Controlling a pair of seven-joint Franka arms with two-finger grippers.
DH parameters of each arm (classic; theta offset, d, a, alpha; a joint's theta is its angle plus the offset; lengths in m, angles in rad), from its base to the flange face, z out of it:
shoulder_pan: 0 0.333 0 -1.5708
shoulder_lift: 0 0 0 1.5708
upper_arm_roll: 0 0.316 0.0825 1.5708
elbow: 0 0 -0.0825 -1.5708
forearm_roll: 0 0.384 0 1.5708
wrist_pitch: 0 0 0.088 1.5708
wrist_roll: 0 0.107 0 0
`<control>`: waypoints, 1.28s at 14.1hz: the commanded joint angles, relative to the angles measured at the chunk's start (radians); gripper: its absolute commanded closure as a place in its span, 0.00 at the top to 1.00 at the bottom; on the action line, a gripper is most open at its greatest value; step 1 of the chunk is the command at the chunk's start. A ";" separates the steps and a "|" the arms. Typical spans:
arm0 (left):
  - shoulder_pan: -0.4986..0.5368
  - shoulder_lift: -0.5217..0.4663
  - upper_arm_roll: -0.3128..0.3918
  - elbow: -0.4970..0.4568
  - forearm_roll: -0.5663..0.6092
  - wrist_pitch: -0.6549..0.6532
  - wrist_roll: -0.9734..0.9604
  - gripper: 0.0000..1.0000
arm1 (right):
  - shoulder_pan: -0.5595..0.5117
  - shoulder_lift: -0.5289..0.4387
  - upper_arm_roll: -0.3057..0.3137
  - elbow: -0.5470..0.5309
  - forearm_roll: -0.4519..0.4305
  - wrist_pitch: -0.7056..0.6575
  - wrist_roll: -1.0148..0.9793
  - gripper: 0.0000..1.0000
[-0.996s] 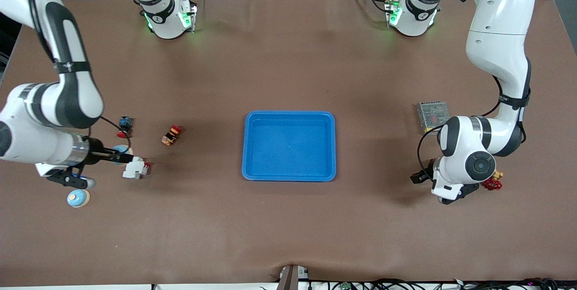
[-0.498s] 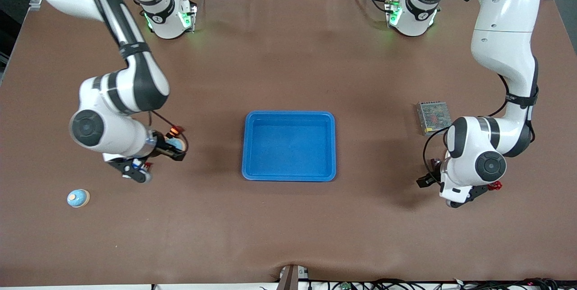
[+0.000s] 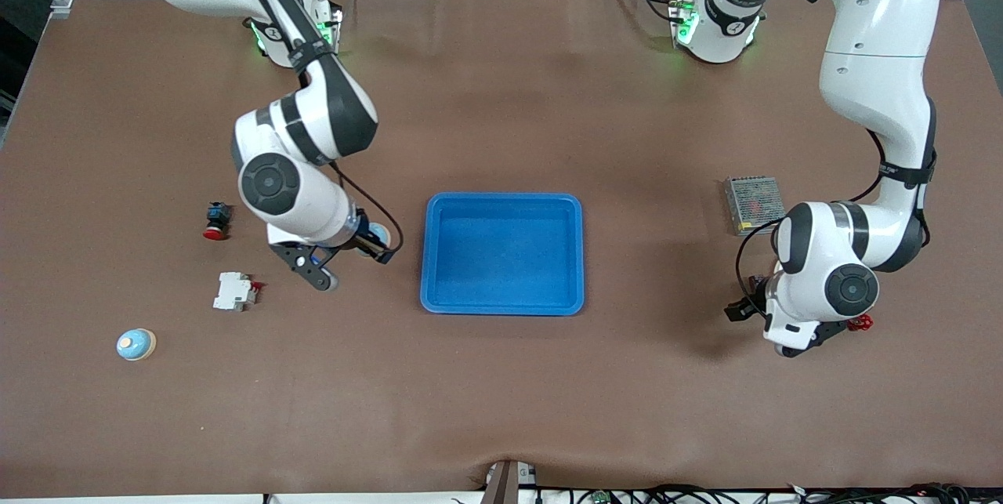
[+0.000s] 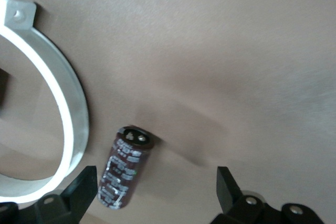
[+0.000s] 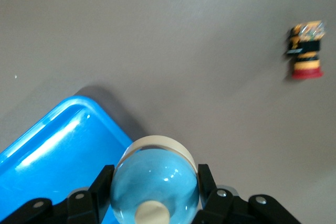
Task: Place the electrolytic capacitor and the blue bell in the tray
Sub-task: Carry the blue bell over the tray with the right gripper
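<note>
The bright blue tray (image 3: 429,253) lies at the table's middle. My right gripper (image 3: 374,242) is shut on a light blue bell (image 3: 380,234) and holds it in the air just beside the tray's edge toward the right arm's end. In the right wrist view the bell (image 5: 155,182) sits between the fingers, with the tray's corner (image 5: 47,150) under it. My left gripper (image 4: 155,195) is open low over the table at the left arm's end. A dark brown electrolytic capacitor (image 4: 126,174) lies on its side between the jaws, close to one finger (image 4: 84,187).
A second blue bell (image 3: 135,344), a white breaker (image 3: 234,291) and a red push button (image 3: 216,220) lie toward the right arm's end. A yellow and red part (image 5: 304,51) shows in the right wrist view. A metal power supply (image 3: 752,202) and a red valve (image 3: 860,322) lie near the left gripper.
My right arm has carried the blue bell from the right arm's end of the table to the tray's edge. My left arm shifted slightly and is still moving.
</note>
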 commanded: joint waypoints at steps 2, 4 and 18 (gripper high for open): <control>0.016 -0.009 -0.001 -0.040 0.056 -0.006 -0.008 1.00 | 0.065 -0.016 -0.012 -0.090 0.020 0.134 0.109 0.00; 0.019 -0.008 -0.001 -0.040 0.061 -0.006 -0.008 1.00 | 0.095 -0.011 -0.012 -0.101 0.020 0.168 0.161 0.00; -0.002 0.008 -0.004 -0.029 0.063 0.006 -0.074 0.50 | 0.227 0.075 -0.014 -0.230 0.014 0.411 0.289 0.00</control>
